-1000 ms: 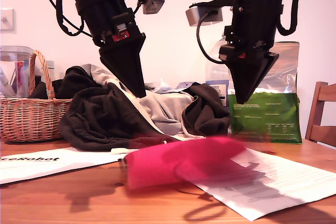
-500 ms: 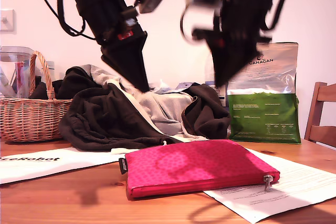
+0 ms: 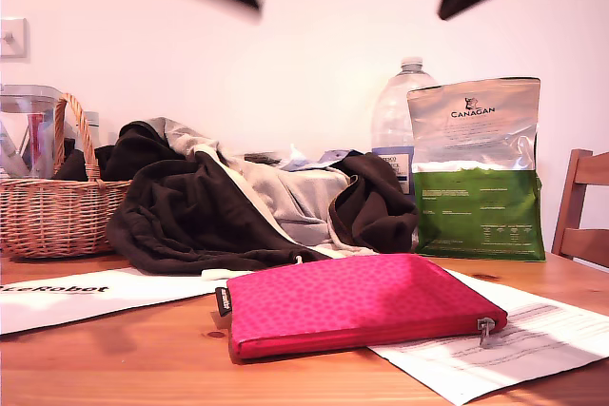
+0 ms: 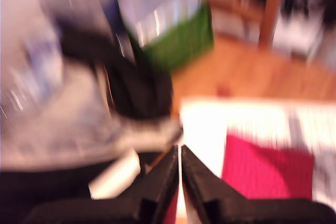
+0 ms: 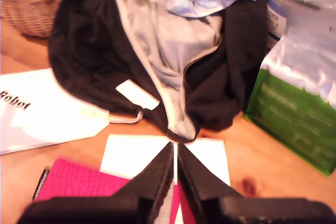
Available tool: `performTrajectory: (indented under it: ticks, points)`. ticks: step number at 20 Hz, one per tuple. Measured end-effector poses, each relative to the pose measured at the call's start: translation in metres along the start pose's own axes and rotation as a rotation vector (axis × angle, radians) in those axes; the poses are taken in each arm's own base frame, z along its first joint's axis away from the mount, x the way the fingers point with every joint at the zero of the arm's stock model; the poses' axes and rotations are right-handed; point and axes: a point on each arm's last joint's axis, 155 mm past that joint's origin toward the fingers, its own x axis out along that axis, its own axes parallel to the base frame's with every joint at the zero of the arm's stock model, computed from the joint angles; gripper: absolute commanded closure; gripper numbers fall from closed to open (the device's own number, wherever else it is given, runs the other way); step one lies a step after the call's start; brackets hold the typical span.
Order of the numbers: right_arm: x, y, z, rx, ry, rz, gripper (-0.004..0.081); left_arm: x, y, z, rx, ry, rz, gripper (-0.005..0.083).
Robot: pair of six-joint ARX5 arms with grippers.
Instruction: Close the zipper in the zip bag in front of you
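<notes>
zip bag (image 3: 357, 303) well below both end effectors

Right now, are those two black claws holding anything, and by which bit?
Nothing. My first gripper and my second gripper are both shut with nothing between the fingers, raised well above the table. The zip bag lies flat on the papers, untouched.
</notes>
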Motion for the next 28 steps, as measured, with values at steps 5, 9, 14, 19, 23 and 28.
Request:
performTrajectory:
  ticks: [5,9,14,19,23,28]
  points:
    - [-0.051,0.001,-0.016,0.03,-0.183,-0.002,0.078,-0.013,-0.033,-0.054,-0.078,-0.059,0.008,0.0795]
    - [-0.085,0.006,-0.036,0.032,-0.278,0.015,0.078,-0.043,-0.054,-0.091,-0.123,-0.151,0.027,0.0795]
    - [-0.107,0.007,-0.058,0.031,-0.31,0.013,0.078,-0.082,-0.067,-0.109,-0.148,-0.236,0.058,0.0795]
    - [-0.111,0.006,-0.073,0.031,-0.265,0.008,0.078,-0.095,-0.073,-0.119,-0.172,-0.206,0.052,0.0795]
    - [-0.104,0.009,-0.107,0.028,-0.125,0.017,0.078,-0.091,-0.078,-0.139,-0.195,-0.124,0.037,0.0795]
    - [-0.102,0.012,-0.146,0.024,0.032,0.027,0.078,-0.089,-0.084,-0.16,-0.217,-0.041,0.023,0.0795]
